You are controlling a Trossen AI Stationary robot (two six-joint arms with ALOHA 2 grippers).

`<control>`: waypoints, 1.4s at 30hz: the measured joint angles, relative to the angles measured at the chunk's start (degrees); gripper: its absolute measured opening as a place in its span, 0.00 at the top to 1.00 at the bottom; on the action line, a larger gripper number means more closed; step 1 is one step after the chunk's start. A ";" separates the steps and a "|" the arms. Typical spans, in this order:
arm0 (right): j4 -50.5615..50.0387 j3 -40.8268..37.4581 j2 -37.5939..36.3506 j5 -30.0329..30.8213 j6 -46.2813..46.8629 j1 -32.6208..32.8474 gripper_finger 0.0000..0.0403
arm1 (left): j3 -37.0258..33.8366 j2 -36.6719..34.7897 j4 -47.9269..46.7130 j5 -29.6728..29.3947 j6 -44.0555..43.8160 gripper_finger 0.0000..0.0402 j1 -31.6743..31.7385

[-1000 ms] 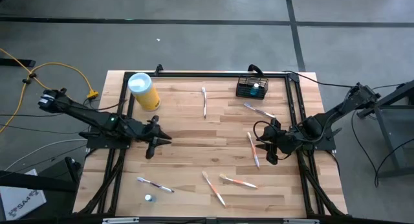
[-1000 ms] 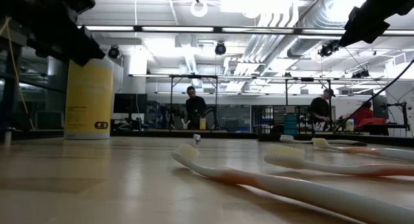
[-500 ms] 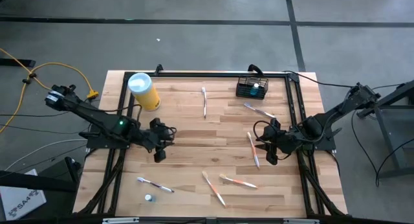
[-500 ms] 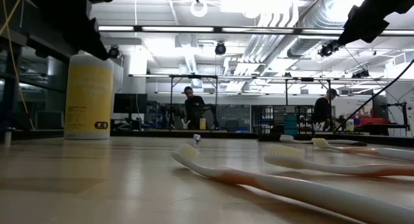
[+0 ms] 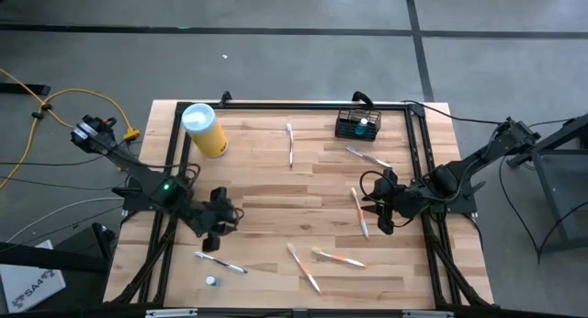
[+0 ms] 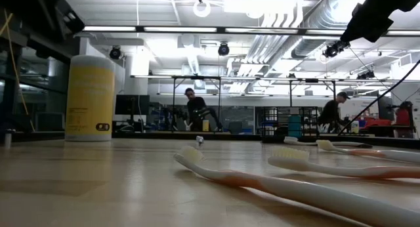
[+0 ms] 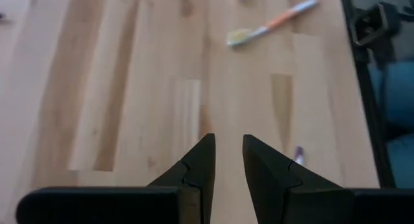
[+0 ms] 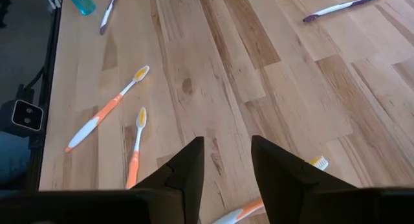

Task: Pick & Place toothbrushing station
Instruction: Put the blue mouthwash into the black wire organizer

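The toothbrushing station [image 5: 357,125], a small black wire-mesh basket, stands on its base at the table's far right and no gripper touches it. My left gripper [image 5: 220,226] hovers over the near-left part of the table. Its fingers [image 7: 228,146] are open with a narrow gap, over bare wood. My right gripper [image 5: 379,212] waits at the right side, open [image 8: 226,149], above an orange-and-white toothbrush [image 5: 358,212] whose bristle head [image 8: 318,162] shows beside one finger. Neither gripper holds anything.
A yellow canister [image 5: 204,128] with a white lid stands at the far left. Toothbrushes lie scattered flat on the wood: one white [image 5: 290,145], one by the basket [image 5: 367,157], two orange near the front [image 5: 303,267] [image 5: 338,257], one purple [image 5: 220,262] beside a small upright item [image 5: 210,280].
My left gripper has swung from the table's left middle toward the near edge and turned with the arm, so it now points more toward the near right. Its fingers stay as they were. In the low view the left arm has partly gone out of the picture.
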 joint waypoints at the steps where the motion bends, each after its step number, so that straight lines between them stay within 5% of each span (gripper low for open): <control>1: 0.00 0.00 0.00 0.00 0.00 0.00 0.70 | 0.00 0.00 0.07 0.00 0.16 0.81 -0.90; 12: 0.00 0.00 0.00 0.00 0.00 0.00 0.70 | 0.00 -0.02 3.92 0.00 14.15 0.81 -8.40; 36: -0.02 0.00 0.00 0.00 0.00 0.00 0.70 | 8.83 7.41 -8.55 3.42 -1.17 0.81 -22.97; 42: -0.02 0.00 0.00 0.00 0.00 0.00 0.70 | 8.83 7.41 -9.42 7.46 -2.15 0.73 -23.24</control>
